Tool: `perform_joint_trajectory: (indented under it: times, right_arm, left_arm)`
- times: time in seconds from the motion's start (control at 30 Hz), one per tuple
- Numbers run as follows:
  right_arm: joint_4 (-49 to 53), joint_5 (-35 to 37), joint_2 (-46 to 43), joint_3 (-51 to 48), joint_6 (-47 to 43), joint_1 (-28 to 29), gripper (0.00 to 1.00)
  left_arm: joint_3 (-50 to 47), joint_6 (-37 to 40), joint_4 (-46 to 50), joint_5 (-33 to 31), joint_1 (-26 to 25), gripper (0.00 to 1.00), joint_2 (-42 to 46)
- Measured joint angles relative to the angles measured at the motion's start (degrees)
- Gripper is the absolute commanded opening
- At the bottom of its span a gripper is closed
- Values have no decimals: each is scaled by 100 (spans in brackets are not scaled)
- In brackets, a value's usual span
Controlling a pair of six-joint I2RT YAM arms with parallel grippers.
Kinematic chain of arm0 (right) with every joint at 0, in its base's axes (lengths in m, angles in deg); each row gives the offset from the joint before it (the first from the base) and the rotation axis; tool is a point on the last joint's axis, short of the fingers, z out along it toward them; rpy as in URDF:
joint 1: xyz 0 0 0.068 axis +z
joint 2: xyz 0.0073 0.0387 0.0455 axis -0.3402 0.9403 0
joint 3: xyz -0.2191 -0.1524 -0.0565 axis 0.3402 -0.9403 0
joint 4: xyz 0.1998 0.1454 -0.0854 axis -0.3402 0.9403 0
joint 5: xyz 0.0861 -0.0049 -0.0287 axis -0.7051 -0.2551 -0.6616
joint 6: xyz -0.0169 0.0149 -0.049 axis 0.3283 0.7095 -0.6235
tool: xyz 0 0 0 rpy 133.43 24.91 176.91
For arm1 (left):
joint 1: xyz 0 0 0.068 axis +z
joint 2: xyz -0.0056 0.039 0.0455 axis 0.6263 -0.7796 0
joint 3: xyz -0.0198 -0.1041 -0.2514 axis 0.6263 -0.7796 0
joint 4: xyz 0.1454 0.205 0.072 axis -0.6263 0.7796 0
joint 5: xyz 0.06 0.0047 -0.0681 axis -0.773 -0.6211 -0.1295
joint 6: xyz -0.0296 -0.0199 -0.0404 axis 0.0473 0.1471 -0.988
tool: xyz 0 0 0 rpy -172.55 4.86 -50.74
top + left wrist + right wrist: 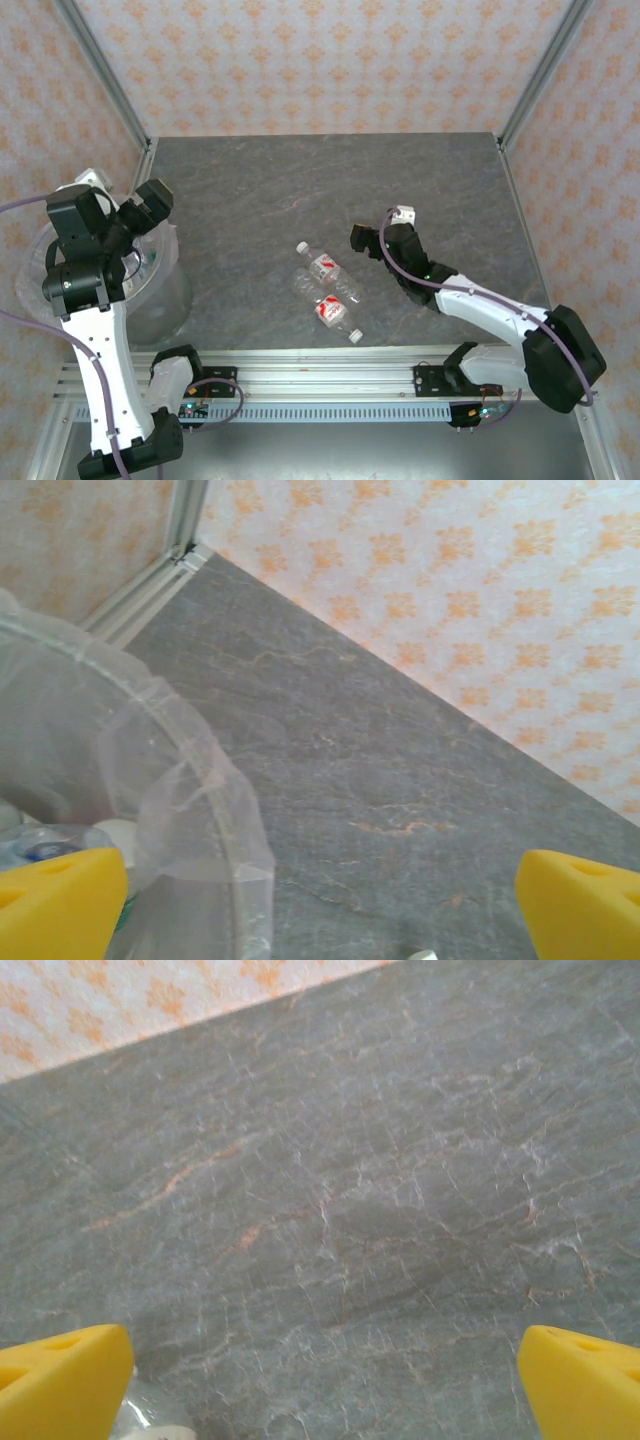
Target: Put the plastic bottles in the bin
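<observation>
You are holding the left hand (148, 212) and right hand (358, 238) wide open, empty; nudging the centre-frame bottles (326, 269) is risking rolling them away.

Bright, diffuse light is washing the grey marbled bench (260, 190); faint shadows are lying mid-frame; wrist views are looking slightly soft.

On the grey tabletop (300, 180), a little nearer its near edge than its middle, two clear bottles with red-white labels lie on their sides. The farther bottle (325, 266) points its white cap to the far left, and the nearer bottle (328, 309) points its cap to the near right. They lie just beside each other, perhaps touching. The bin (165, 290) stands at the tabletop's left edge, toward the near-left corner, with the left gripper (152, 203) above its far rim. The right gripper (358, 238) hangs just right of the farther bottle, apart from it.
</observation>
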Motion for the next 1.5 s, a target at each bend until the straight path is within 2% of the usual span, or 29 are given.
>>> perform_joint_trajectory:
  times: [0.23,0.5,0.67,1.1,1.5]
  right_arm:
    - [361,-444,195,39,-28,-55,99]
    - [841,-881,192,188,-232,-57,100]
    - [1331,-1320,195,203,-424,-55,97]
    - [1867,-2710,1119,903,-782,26,92]
    - [2717,-2479,2236,1989,-1152,444,86]
  left_arm:
    - [-2,-105,-199,358,0,100,90]
    - [-52,-229,-396,1224,0,100,85]
    - [-55,-284,-496,1563,-24,100,85]
    - [-195,-407,-710,1451,-1176,100,-267]
    - [-271,-411,-741,1204,-1292,100,-356]
